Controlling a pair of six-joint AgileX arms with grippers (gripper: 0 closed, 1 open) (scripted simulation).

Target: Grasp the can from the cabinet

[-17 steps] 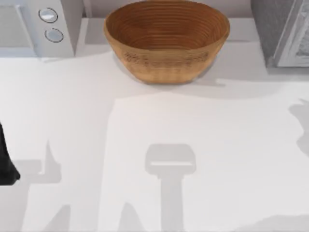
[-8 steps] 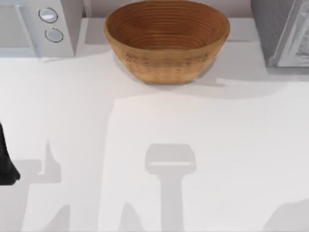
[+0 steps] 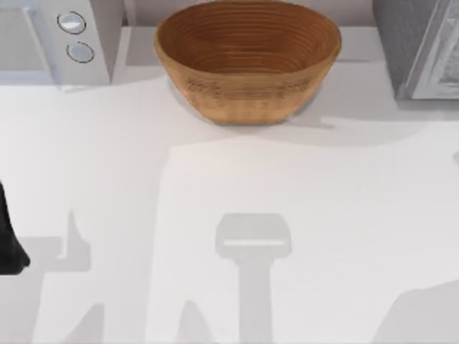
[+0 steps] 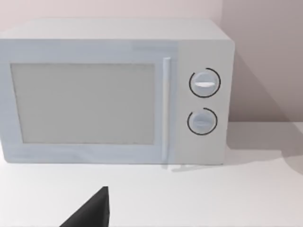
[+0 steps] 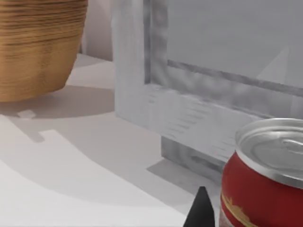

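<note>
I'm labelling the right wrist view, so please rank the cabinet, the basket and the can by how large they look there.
1. Cabinet, covering the most area.
2. Basket, cut off at the edge.
3. Can, also cut off.
Basket and can look close in area, and the can sits nearest the camera, so their order is unsure.

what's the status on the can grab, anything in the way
Right gripper close beside the can, by the cabinet. Left arm parked at table's left edge, facing the microwave. Nothing seen blocking.
</note>
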